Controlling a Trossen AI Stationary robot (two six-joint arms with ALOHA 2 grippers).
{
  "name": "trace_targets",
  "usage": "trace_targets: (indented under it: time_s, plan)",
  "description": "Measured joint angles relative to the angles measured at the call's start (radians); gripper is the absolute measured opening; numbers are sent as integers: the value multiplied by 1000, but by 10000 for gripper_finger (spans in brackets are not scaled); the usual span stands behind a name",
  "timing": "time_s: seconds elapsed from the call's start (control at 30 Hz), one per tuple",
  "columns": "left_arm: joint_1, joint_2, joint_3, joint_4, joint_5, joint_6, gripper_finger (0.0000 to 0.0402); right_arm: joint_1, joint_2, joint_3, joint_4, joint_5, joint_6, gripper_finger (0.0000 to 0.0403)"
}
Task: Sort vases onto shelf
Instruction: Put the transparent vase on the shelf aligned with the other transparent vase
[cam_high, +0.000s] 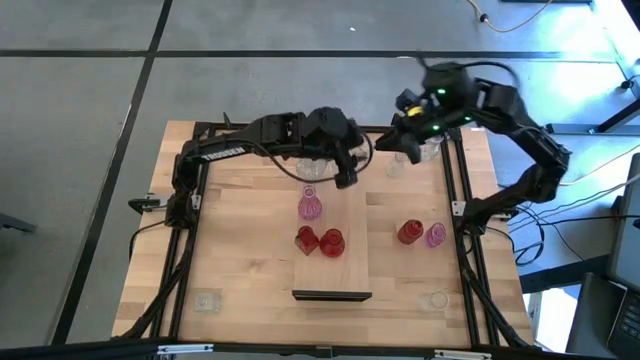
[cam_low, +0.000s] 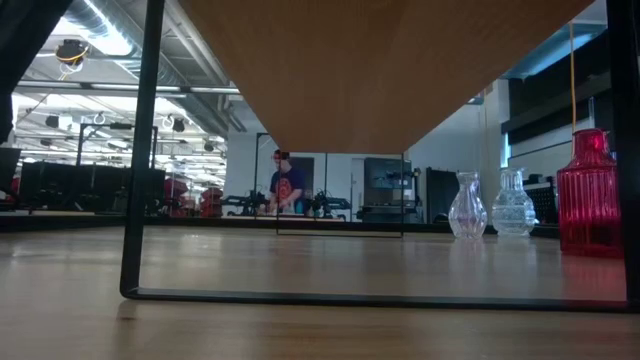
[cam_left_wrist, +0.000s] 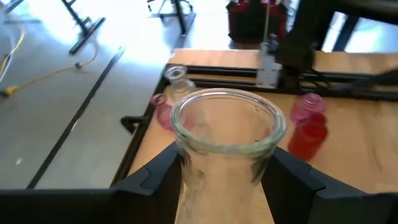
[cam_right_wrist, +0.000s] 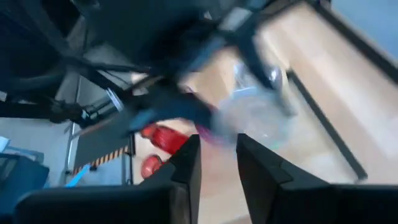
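Shelf (cam_high: 332, 262) lies at the middle of the tabletop (cam_high: 240, 260), running near to far, with its dark end edge at the near side. Four vases stand on it: a clear vase at the far end, then a pink vase, and two red vases (cam_high: 320, 241) side by side at mid-length. A red and pink pair (cam_high: 421, 234) stands well apart to the right, off the board.

Left gripper (cam_high: 345, 172) is over the far end of the shelf, its fingers closed on a clear wide-mouthed vase (cam_left_wrist: 225, 155), seen in the left wrist view. Right gripper (cam_right_wrist: 216, 163) hovers at the far right corner above clear vases (cam_high: 410, 157); its fingers are parted and hold nothing.

To place well, lower the clear vase upright onto bare board to the right of the standing clear vase, without touching it. Release only once the base sits flat.

No brand, label or legible writing is visible.
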Motion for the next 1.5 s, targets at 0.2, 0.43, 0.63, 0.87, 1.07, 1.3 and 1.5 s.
trace_targets:
  time_s: [0.2, 0.43, 0.63, 0.87, 1.07, 1.3, 1.5]
  plan:
    - [37, -13, 43, -14, 49, -93, 176, -1, -99, 1, 85, 98, -2, 128]
    - [64, -30, 43, 54, 111, -148, 175, -1, -174, 1, 75, 186, -29, 168]
    - [69, -69, 45, 187, 193, -162, 175, -1, -195, 1, 60, 220, -56, 196]
    - [69, -80, 45, 337, 338, -190, 175, -1, -196, -43, 129, 209, -82, 230]
    - [71, -76, 45, 372, 344, -197, 175, -1, -194, -151, 268, 99, -76, 259]
    - [93, -77, 46, 425, 384, -239, 175, 0, -192, -255, 425, -2, -74, 278]
    - [91, -71, 45, 462, 413, -261, 175, 0, -177, -282, 523, -26, -81, 278]
